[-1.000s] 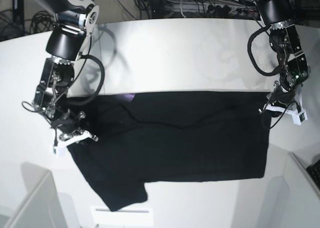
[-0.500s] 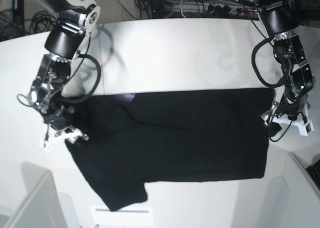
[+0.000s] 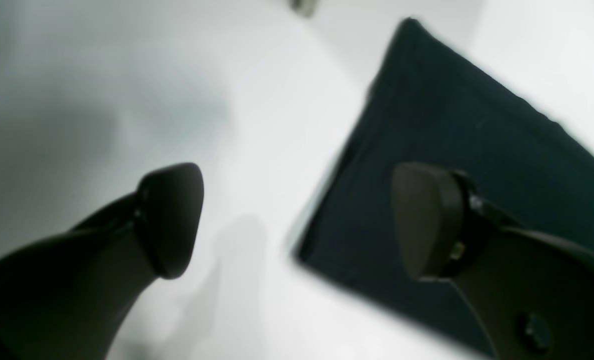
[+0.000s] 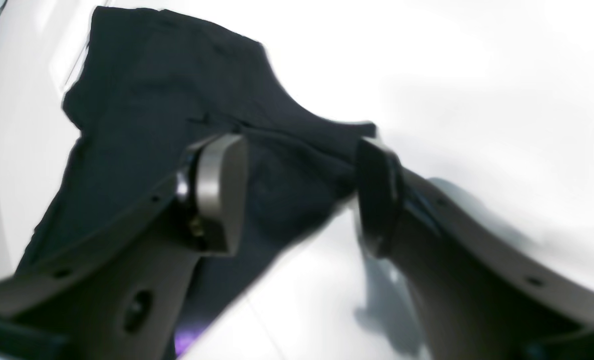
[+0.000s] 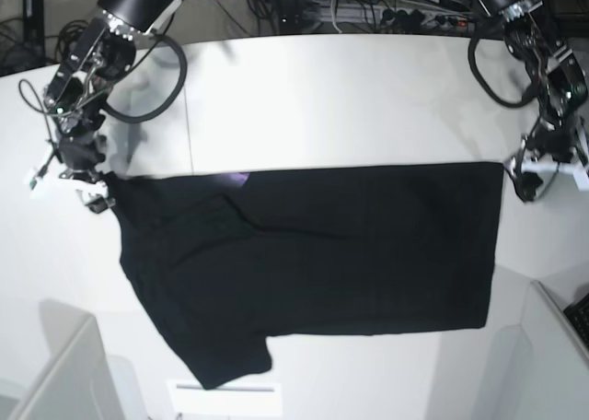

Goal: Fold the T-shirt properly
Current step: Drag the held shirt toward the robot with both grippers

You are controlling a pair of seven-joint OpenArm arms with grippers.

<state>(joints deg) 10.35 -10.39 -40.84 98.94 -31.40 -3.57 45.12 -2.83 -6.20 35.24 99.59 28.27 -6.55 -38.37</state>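
The black T-shirt (image 5: pixel 322 254) lies flat on the white table (image 5: pixel 350 98), plain side up, with one sleeve pointing to the front left. A small purple bit of print (image 5: pixel 236 177) shows at its far edge. My right gripper (image 5: pixel 64 188) is open at the shirt's left far corner. In the right wrist view the open gripper (image 4: pixel 299 192) straddles the edge of the shirt (image 4: pixel 152 100). My left gripper (image 5: pixel 543 179) is open just off the right far corner. In the left wrist view the open gripper (image 3: pixel 297 220) has one finger above the shirt's corner (image 3: pixel 451 150).
Grey bin walls stand at the front left (image 5: pixel 55 365) and front right (image 5: pixel 552 346). A white sheet (image 5: pixel 225 397) lies by the sleeve at the table's front edge. Cables and gear lie behind the table's far edge.
Both arms moved outward and toward the back of the table. The shirt's far edge now lies straighter, but the folds seen earlier at its left part are still there.
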